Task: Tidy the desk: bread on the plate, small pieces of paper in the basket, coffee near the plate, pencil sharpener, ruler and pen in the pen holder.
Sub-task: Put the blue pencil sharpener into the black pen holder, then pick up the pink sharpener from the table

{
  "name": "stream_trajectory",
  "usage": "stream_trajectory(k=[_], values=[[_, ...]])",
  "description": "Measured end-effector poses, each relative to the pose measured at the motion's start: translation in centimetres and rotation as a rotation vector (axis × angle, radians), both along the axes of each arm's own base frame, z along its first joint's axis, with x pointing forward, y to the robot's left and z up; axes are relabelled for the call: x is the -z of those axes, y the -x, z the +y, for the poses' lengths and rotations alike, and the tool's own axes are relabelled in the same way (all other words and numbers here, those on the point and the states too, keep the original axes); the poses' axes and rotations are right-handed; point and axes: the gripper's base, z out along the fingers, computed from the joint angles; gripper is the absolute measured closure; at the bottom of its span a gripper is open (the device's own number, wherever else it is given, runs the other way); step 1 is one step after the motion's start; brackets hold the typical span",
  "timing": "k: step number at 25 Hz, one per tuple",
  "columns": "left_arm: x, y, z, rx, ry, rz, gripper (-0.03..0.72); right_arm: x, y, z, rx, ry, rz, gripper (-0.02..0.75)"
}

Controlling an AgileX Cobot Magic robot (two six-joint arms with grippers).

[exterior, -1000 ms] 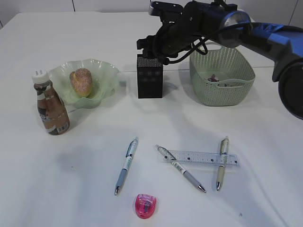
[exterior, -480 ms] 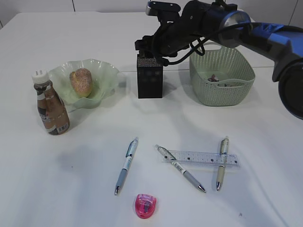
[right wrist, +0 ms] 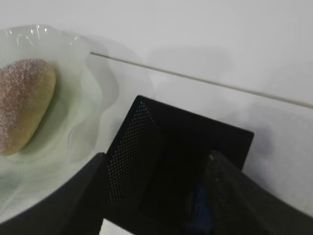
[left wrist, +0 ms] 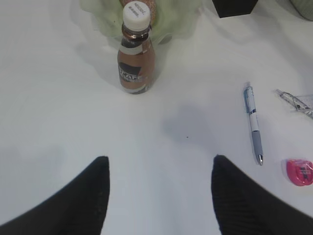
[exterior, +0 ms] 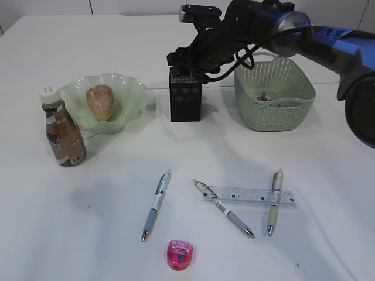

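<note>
My right gripper (exterior: 186, 63) (right wrist: 156, 156) hangs open just over the black mesh pen holder (exterior: 185, 96) (right wrist: 142, 142). A dark blue pen-like thing (right wrist: 199, 208) stands inside the holder, free of the fingers. The bread (exterior: 100, 100) lies on the green plate (exterior: 132, 88), with the coffee (exterior: 63, 132) (left wrist: 135, 54) beside it. On the desk's front lie three pens (exterior: 156, 204) (exterior: 224, 209) (exterior: 274, 201), the clear ruler (exterior: 249, 195) and a pink pencil sharpener (exterior: 180, 254). Small pieces of paper (exterior: 266, 96) sit in the basket (exterior: 275, 111). My left gripper (left wrist: 159, 164) stands open and empty, high over bare desk in front of the coffee.
Two pens lie across the ruler. The basket stands right of the pen holder and the plate left of it. In the left wrist view a pen (left wrist: 253, 122) and the sharpener (left wrist: 299, 171) lie to the right.
My right gripper's jaws have spread wider above the pen holder and the wrist has drifted slightly at the same height. Nothing on the desk has moved.
</note>
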Motion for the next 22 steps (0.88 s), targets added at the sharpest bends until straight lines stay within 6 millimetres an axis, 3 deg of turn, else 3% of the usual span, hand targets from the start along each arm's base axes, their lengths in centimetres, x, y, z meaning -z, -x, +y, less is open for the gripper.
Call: stream_trajectory(k=[3, 8, 11, 12, 14, 18, 20, 21, 22], values=[[0.0, 0.0, 0.0, 0.000, 0.000, 0.000, 0.226, -1.3, 0.4, 0.1, -0.035, 0.015, 0.037, 0.255], [0.0, 0.0, 0.0, 0.000, 0.000, 0.000, 0.226, -5.7, 1.5, 0.1, -0.097, 0.036, 0.051, 0.256], [0.0, 0.0, 0.0, 0.000, 0.000, 0.000, 0.226, -6.2, 1.7, 0.0, -0.106, 0.041, 0.057, 0.256], [0.0, 0.0, 0.0, 0.000, 0.000, 0.000, 0.226, -8.1, 3.0, -0.3, -0.141, 0.075, 0.111, 0.256], [0.0, 0.0, 0.0, 0.000, 0.000, 0.000, 0.226, -8.5, 3.5, -0.5, -0.149, 0.093, 0.133, 0.256], [0.0, 0.0, 0.0, 0.000, 0.000, 0.000, 0.226, -12.2, 5.3, -1.6, -0.130, 0.155, 0.115, 0.257], [0.0, 0.0, 0.0, 0.000, 0.000, 0.000, 0.226, -12.6, 5.5, -1.8, -0.125, 0.159, 0.109, 0.257], [0.0, 0.0, 0.0, 0.000, 0.000, 0.000, 0.227, -14.8, 6.7, -2.4, -0.095, 0.168, 0.088, 0.257], [0.0, 0.0, 0.0, 0.000, 0.000, 0.000, 0.228, -15.5, 7.3, -2.7, -0.086, 0.176, 0.084, 0.257]])
